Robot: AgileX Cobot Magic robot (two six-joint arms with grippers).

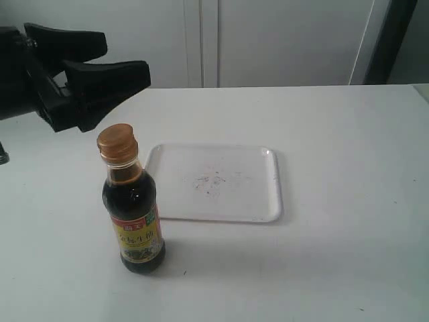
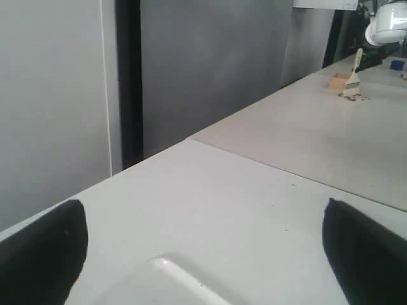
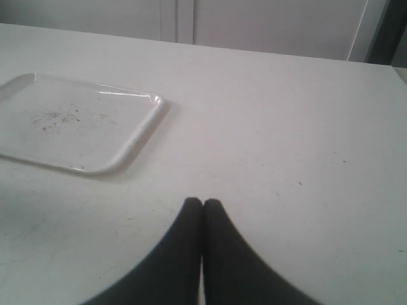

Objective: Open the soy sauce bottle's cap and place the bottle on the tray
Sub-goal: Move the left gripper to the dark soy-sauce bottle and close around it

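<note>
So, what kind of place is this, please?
Probably a robot test lab, not a kitchen: a bare white table, plain wall panels, and another workbench behind with a second robot arm.

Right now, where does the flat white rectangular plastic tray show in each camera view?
Exterior view: the flat white rectangular plastic tray lies mid-table, right of the bottle.
Left wrist view: only one rounded corner shows, at the bottom edge.
Right wrist view: upper left, ahead of the shut gripper.
Shared landmark: its specked centre, in the exterior and right wrist views.

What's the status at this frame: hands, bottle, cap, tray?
Left hand open, above cap, not touching. Right hand shut, empty. Soy sauce bottle upright on table beside tray, cap closed. Nothing in the way.
</note>
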